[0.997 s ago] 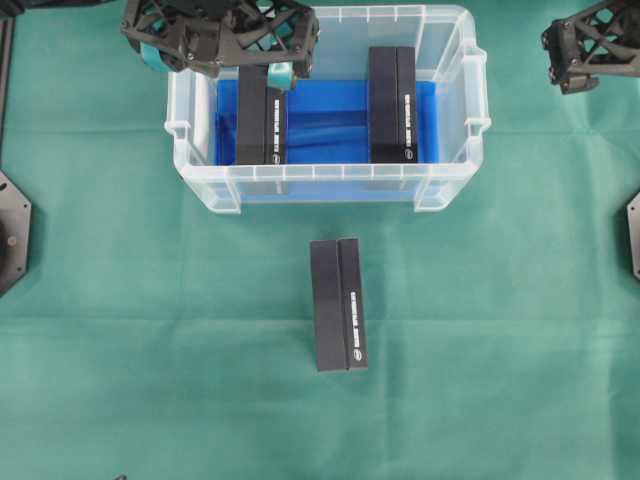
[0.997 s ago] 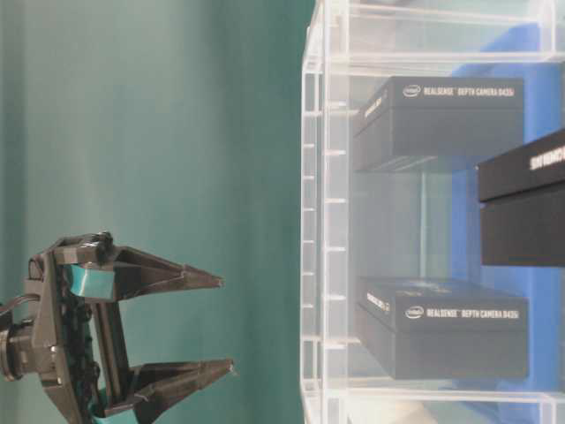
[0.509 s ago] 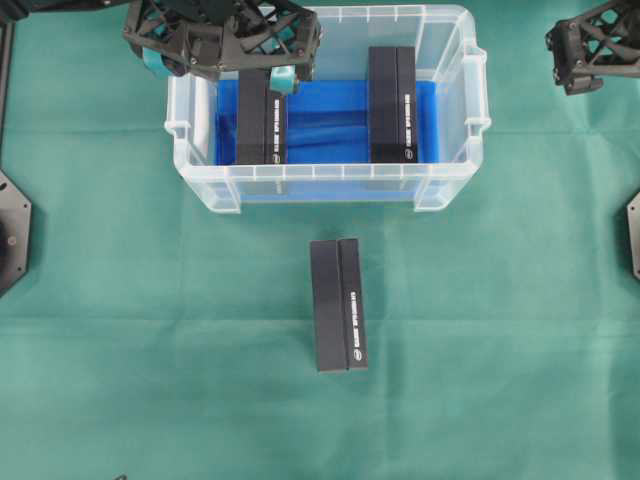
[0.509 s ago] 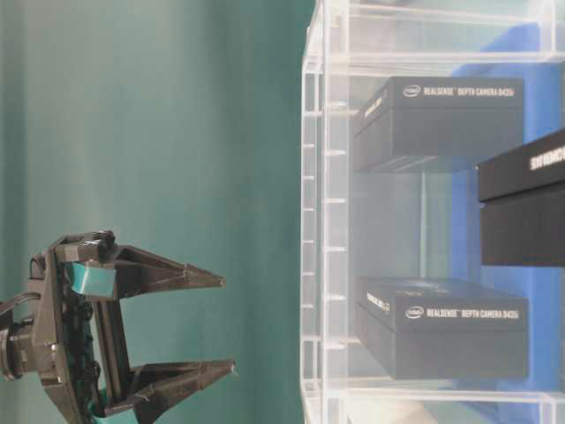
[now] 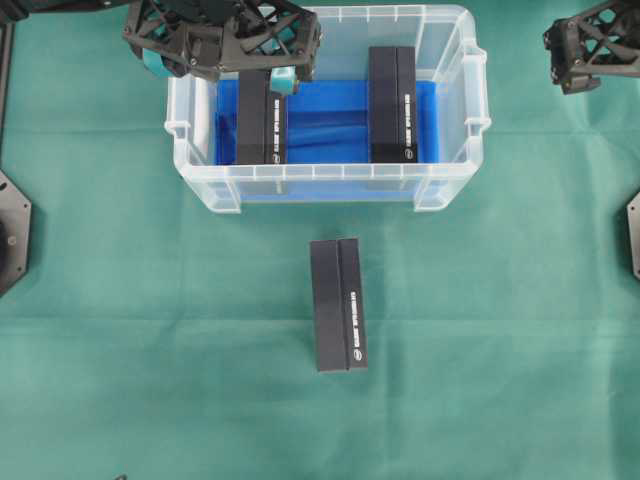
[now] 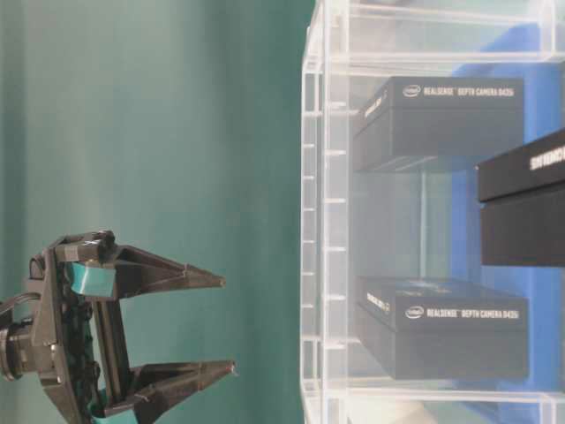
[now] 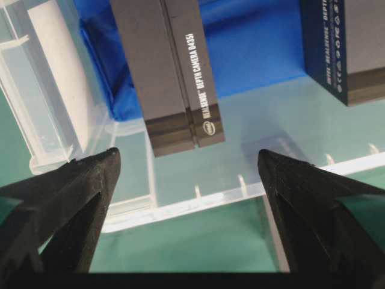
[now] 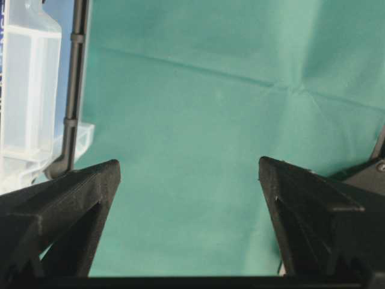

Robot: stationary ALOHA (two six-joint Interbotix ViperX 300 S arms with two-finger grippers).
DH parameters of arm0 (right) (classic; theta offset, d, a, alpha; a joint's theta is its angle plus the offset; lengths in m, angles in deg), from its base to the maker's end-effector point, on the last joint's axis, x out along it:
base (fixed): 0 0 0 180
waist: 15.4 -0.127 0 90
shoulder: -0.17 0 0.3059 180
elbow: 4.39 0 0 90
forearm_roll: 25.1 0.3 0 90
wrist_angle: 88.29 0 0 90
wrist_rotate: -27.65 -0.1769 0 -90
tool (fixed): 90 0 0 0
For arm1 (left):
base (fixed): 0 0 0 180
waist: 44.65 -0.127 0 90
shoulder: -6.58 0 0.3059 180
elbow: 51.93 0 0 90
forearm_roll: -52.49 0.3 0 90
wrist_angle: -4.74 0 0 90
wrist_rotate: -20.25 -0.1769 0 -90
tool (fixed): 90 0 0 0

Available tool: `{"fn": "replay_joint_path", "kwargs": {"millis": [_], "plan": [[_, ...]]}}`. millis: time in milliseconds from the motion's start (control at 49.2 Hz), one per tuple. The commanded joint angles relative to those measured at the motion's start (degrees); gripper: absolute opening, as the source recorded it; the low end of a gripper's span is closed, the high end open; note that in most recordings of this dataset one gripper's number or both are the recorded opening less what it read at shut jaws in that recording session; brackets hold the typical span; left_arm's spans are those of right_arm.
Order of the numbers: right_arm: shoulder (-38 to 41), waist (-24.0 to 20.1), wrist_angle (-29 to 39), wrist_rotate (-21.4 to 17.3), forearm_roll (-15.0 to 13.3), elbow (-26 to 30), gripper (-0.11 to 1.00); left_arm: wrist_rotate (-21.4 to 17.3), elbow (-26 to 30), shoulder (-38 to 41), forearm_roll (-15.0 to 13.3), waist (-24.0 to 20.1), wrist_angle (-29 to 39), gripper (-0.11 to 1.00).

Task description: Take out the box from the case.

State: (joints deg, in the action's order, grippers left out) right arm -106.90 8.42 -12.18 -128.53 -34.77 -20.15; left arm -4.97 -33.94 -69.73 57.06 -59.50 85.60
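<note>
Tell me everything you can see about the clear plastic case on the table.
The case is a rectangular bin of clear, slightly milky plastic with a thick rim, ribbed walls and a small handle at each short end. It sits upright, with no lid, on the green cloth near the far edge. A blue lining covers its bottom. Two dark boxes lie inside, the left box and the right box. The left gripper hangs open above its left part.

Left hand (image 5: 283,75) hides left box (image 5: 262,125) top.

Overhead looks straight down; table-level sideways, close; both share case (image 5: 455,120).
</note>
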Motion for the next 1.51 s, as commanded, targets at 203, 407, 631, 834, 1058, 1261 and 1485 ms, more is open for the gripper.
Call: {"fn": "replay_joint_path", "kwargs": {"millis": [203,407,631,834,1058,1261,1485], "plan": [[-0.62,0.09,-0.35,0.00,-0.09,0.53,0.94,-0.18,1.41,-0.79,0.18,0.09,-0.26,0.96],[-0.62,0.09,-0.35,0.00,0.00,0.53,0.94,-0.18,1.32,-0.79,0.26,0.09,-0.35,0.96],[-0.62,0.00,-0.35,-0.09,0.09,0.53,0.94,-0.09,1.23,-0.70,0.26,0.09,-0.35,0.96],[-0.62,0.00,-0.35,0.00,0.09,0.53,0.94,0.00,1.05,-0.70,0.26,0.09,-0.35,0.96],[-0.70,0.09,-0.35,0.00,0.09,0.44,0.94,0.18,-0.44,-0.70,0.26,0.09,-0.97,0.96],[-0.62,0.00,-0.35,0.00,0.09,0.18,0.94,0.44,-3.08,-0.70,0.26,0.09,-3.60,0.96],[-1.05,0.00,-0.35,0.00,0.09,-0.26,0.94,1.32,-5.89,-0.35,0.26,-0.09,-6.06,0.96]]}}
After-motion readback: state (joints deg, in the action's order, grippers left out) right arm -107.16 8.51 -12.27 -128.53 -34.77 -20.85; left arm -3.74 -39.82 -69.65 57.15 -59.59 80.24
